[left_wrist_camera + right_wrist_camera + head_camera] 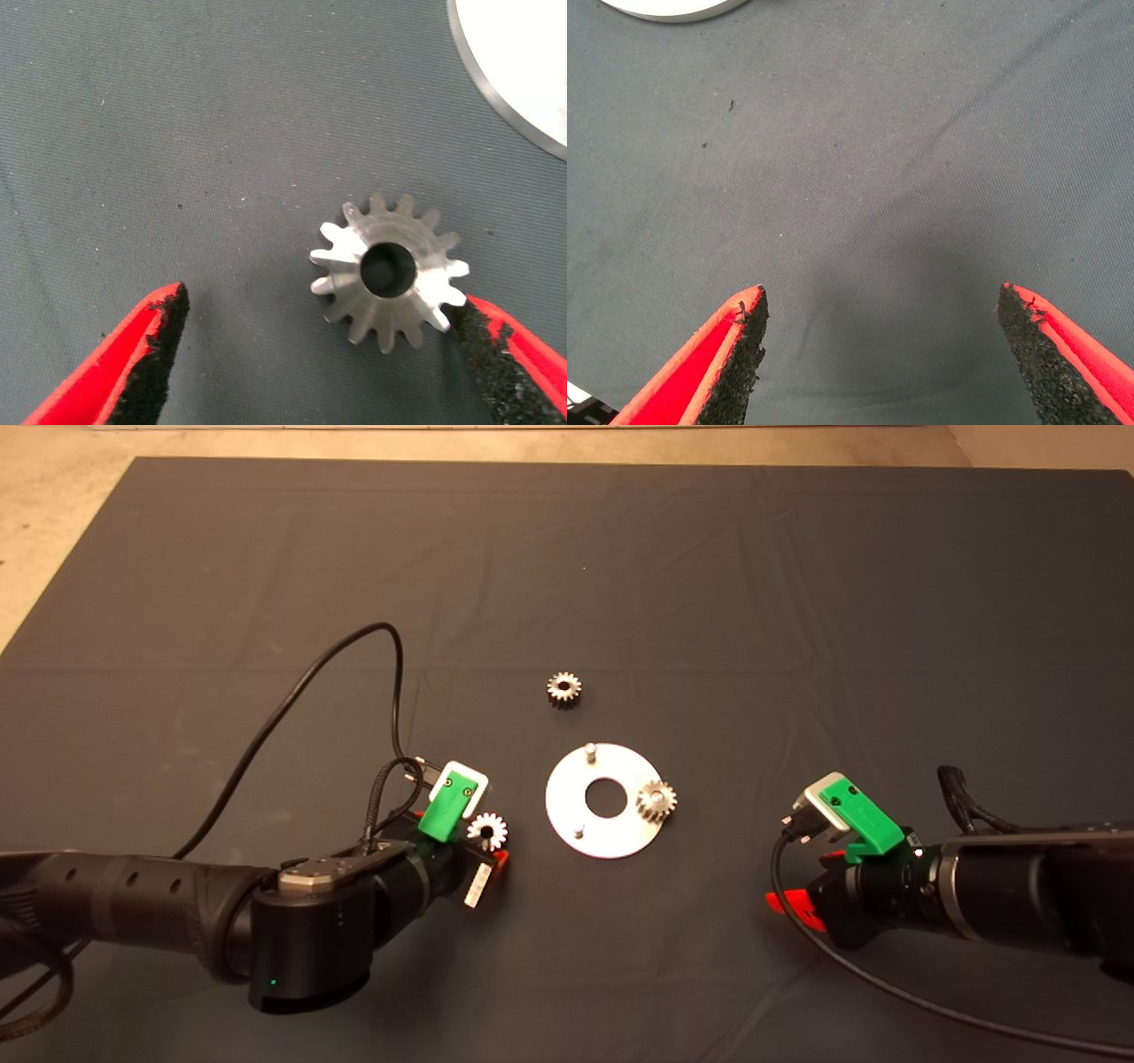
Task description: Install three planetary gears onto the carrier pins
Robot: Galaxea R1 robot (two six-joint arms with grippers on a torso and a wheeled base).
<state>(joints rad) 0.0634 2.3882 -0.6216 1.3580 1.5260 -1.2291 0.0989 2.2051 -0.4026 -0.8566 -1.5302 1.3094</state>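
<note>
Jaws spread, the left gripper (319, 354) is straddling a silvery toothed gear (388, 271), one pad touching; right gripper (881, 354) jaws spreading over bare table (859, 177).

Robot lab bench: dark mat (797, 602), cabled black arms (133, 886).

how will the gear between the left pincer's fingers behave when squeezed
The gear looks like solid metal, so probably rigid and heavy for its size. Lying flat, it shouldn't roll. With only one pad of the left pincer touching teeth, it may slide or rotate.
</note>
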